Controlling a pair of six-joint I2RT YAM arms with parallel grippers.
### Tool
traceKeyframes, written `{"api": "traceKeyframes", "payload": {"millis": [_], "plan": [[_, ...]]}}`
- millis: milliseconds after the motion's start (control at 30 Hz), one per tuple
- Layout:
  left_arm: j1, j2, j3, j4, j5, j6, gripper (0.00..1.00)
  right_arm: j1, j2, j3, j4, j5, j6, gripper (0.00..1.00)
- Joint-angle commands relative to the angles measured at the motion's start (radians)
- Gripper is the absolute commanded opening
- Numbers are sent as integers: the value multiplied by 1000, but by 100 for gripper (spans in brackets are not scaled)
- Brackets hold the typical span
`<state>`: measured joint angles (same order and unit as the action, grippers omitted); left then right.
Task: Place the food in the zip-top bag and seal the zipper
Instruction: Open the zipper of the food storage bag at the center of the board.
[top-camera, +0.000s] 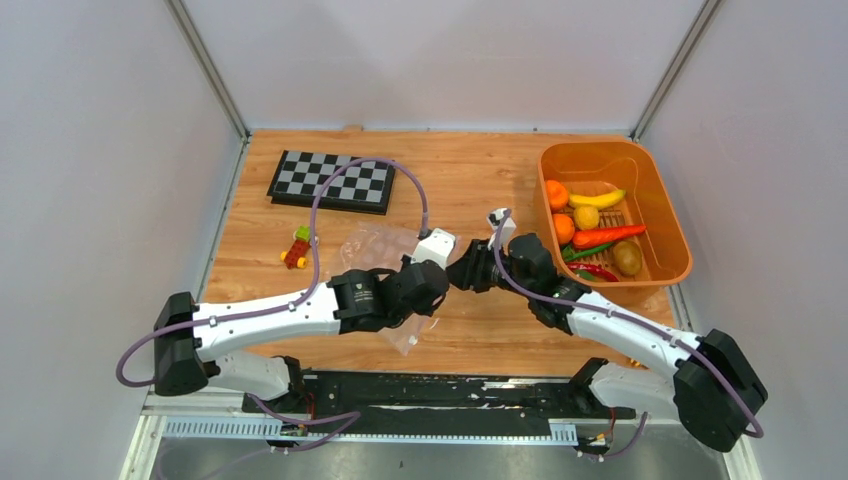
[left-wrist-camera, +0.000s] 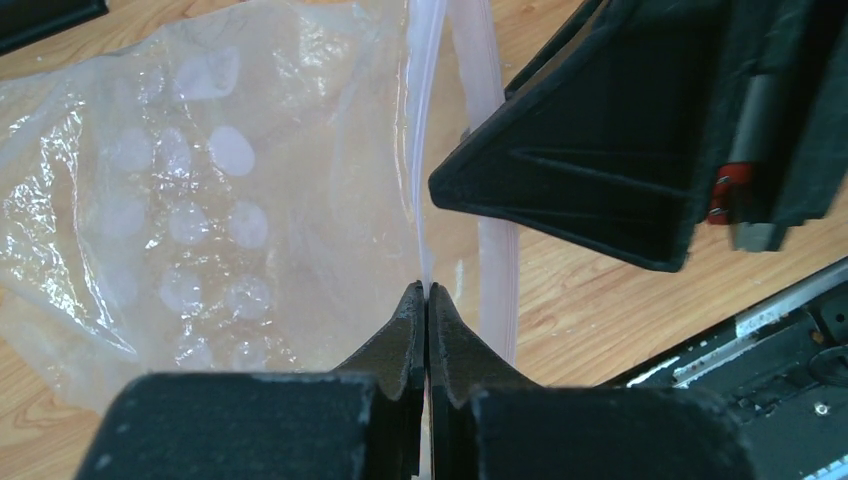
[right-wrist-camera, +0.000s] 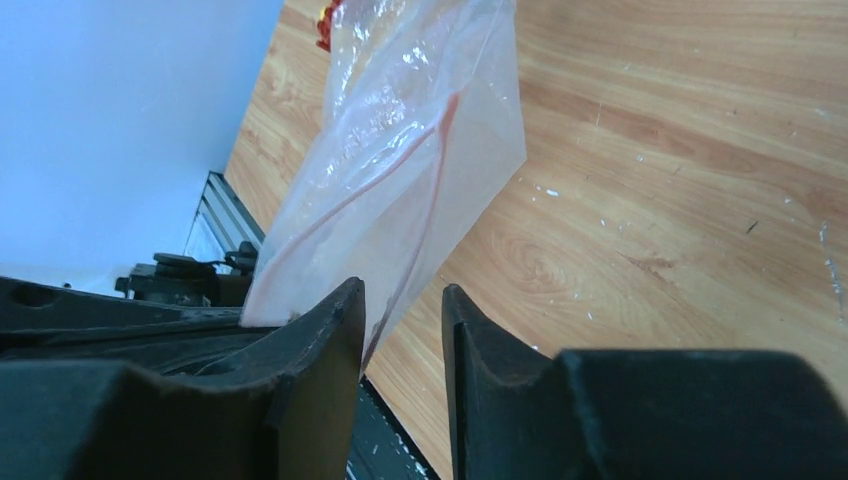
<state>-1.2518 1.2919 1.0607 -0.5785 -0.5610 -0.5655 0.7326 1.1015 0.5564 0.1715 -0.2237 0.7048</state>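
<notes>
Pale wooden table top (top-camera: 470, 190), boxed in by white walls. Found a clear crinkly plastic bag with pale round dots (top-camera: 375, 243) near the middle, a bit to the left, between the two arms. Followed a thin pink zipper strip (left-wrist-camera: 497, 260) down one edge of the bag. Saw the left gripper (left-wrist-camera: 427, 295) squeezed tight on the plastic right beside that strip, with its two black fingers pressed together and the bag's edge caught between them. Met the right gripper (right-wrist-camera: 403, 320) just beside it, almost tip to tip, with its fingers apart. Saw the bag's corner and the pink strip dip into that gap, close to one finger. Could not tell whether they touched.

Found the toy food well off to the right, all in an orange plastic basket (top-camera: 660, 190) by the right wall: two orange balls (top-camera: 557, 193), a yellow banana (top-camera: 597, 199), a long orange carrot (top-camera: 610, 236), a green pepper (top-camera: 585, 251), a red chilli (top-camera: 597, 271) and a brown round piece (top-camera: 627, 258).

Spotted a black-and-white checkered board (top-camera: 332, 181) lying flat at the far left of the table. Spotted a little red, yellow and green block toy (top-camera: 296, 248) near the left edge, just left of the bag.
</notes>
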Motion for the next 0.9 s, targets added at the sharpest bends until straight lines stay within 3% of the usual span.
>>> {"api": "traceKeyframes", "payload": {"millis": [0, 100, 167, 200, 233, 333, 433, 733, 800, 867], "plan": [[-8, -54, 20, 43, 15, 11, 0, 12, 35, 45, 66, -36, 14, 24], [-7, -73, -6, 30, -34, 8, 0, 14, 11, 43, 60, -22, 20, 1], [-8, -76, -25, 9, -97, -17, 2, 17, -14, 37, 64, -2, 33, 0], [-6, -74, -31, 5, -115, -16, 10, 18, -25, 35, 63, 2, 42, 0], [-6, -69, -33, -1, -129, -18, 24, 19, -32, 35, 62, 3, 50, 0], [-8, -42, -25, -6, -124, -24, 46, 29, -38, 44, 61, 3, 69, 0], [-8, -18, -7, -12, -122, -23, 53, 41, -39, 55, 44, 17, 75, 0], [-14, 19, -11, -27, -109, -3, 56, 43, -68, 54, 37, 31, 97, 0], [-22, 23, -16, -36, -131, -14, 49, 42, -69, 57, 18, 41, 85, 0], [-26, 10, -26, -35, -148, -27, 33, 43, -70, 63, -6, 53, 64, 0]]}}
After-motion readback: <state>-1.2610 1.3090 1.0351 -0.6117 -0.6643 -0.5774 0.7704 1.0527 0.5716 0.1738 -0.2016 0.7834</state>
